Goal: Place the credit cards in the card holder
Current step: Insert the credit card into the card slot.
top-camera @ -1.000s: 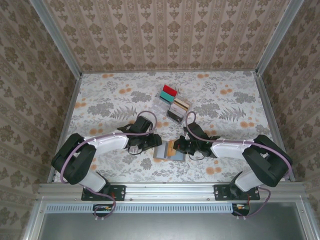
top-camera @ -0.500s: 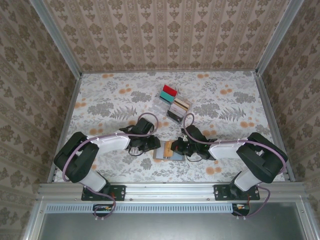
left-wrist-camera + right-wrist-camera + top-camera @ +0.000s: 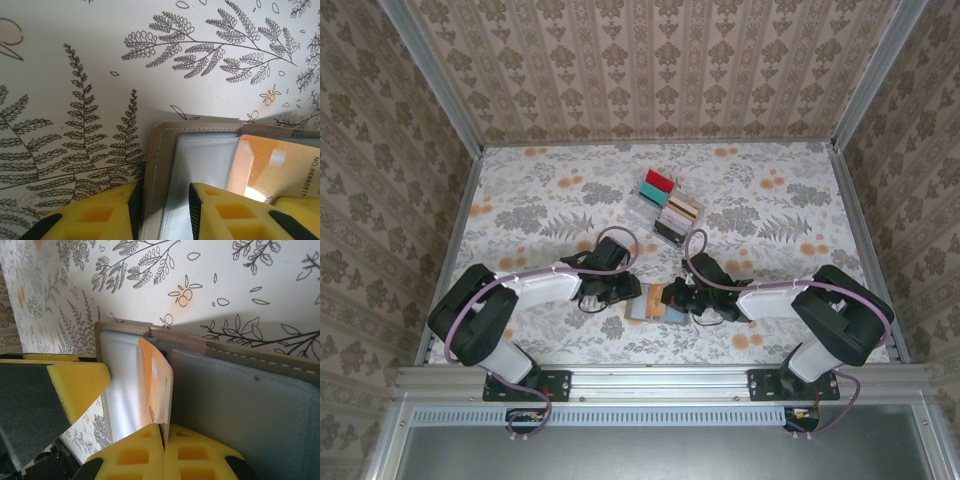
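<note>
Closing left gripper on card holder (image 3: 161, 160) flap — to steady it for tan credit card (image 3: 160, 382) pinched in right gripper (image 3: 161, 435).

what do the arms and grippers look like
The left arm and right arm are white tubes with bulky black joints and a lilac cable looping along each. The left gripper and right gripper have yellow fingers with moulded pockets and dark grey pads.

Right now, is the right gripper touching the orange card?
Touching. The right wrist view shows the right gripper shut on the orange card, with the card's near edge pinched in it and no gap.
</note>
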Motion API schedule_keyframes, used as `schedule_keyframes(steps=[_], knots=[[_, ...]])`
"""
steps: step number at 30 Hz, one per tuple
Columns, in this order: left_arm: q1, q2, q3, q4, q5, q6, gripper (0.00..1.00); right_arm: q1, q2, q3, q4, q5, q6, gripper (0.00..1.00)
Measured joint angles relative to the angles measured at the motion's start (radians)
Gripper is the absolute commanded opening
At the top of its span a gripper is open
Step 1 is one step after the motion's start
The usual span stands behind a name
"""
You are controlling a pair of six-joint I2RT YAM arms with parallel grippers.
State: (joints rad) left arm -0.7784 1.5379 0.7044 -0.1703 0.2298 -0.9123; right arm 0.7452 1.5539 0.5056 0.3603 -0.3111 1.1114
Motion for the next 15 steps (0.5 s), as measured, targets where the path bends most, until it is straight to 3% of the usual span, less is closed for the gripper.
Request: schedule_keyframes(steps=[15], knots=[[-0.008,-0.002,0.0,-0.002,-0.019,-0.012,0.33,0.008,0.033,0.077,-0.066,0.004,-0.019,0.03]])
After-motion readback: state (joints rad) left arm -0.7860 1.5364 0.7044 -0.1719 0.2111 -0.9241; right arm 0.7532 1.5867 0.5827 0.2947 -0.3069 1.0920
